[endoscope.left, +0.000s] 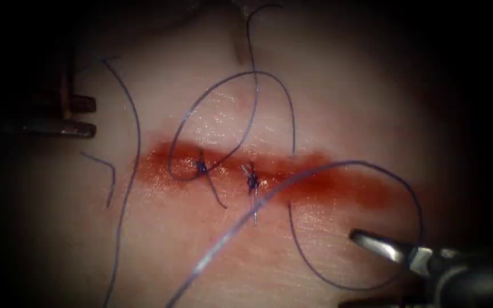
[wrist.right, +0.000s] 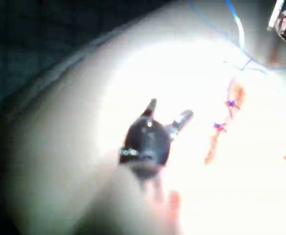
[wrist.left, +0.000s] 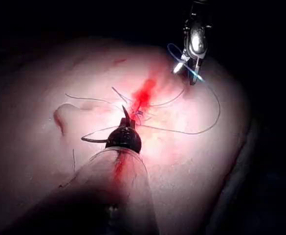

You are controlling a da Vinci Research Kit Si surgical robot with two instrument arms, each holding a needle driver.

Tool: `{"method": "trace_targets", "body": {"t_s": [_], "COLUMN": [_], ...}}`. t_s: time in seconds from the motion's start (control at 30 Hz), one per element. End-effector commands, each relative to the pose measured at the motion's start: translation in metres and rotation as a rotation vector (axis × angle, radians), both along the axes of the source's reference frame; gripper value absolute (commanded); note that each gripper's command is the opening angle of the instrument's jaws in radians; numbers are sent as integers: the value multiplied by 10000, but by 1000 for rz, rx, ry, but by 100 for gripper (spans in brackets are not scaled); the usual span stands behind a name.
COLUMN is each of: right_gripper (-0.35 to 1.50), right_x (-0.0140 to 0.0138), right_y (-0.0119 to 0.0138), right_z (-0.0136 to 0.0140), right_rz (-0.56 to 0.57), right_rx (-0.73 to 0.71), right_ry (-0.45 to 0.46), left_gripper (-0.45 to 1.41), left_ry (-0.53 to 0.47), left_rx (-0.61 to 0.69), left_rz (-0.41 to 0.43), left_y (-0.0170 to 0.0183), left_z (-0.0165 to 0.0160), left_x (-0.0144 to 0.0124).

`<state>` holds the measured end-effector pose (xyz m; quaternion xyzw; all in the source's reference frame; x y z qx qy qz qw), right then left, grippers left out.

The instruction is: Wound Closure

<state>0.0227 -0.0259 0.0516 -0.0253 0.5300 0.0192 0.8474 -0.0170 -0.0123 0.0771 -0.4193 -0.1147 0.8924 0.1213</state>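
Pale pork-belly tissue [endoscope.left: 326,85] all around the red-stained cut [endoscope.left: 326,182], left hand [endoscope.left: 94,117] left of it and right hand [endoscope.left: 349,269] below-right, the right spread apart and empty, the left holding the curved needle, thin purple thread [endoscope.left: 292,117] lying slack across it, so I'd guess they're parked clear.

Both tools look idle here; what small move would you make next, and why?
Probably ease the right tool onto the thread loop beside it and grasp it. The right tool stands open, holding nothing, and the left tool holds the needle; two knots sit on the cut, whose right part is unstitched.
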Motion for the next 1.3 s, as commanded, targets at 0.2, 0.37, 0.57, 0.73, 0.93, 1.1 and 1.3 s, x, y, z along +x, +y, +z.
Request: {"method": "trace_targets", "body": {"t_s": [0.2,0.37,0.57,0.73,0.93,1.1,1.3], "right_gripper": [94,91,71,-35,-35,-35,-35], "right_x": [21,20,33,39,33,39,57], "right_y": [-13,-9,-6,-6,-9,-15,-45], "right_z": [64,78,80,79,76,61,3], "right_rz": [7,9,29,15,-32,-57,-185], "right_rx": [-54,-64,-67,-59,-40,-22,36], "right_ry": [-110,-125,-99,-72,-112,-112,-45], "left_gripper": [-45,-45,-45,-45,-45,-45,-45], "left_ry": [0,0,1,1,1,2,2], "left_rx": [2,2,2,2,2,2,2], "left_rz": [1,0,0,-1,-1,-1,-2], "left_y": [-6,-6,-6,-6,-6,-6,-6], "left_z": [7,7,7,7,7,7,7], "left_x": [-5,-5,-5,-5,-5,-5,-5]}}
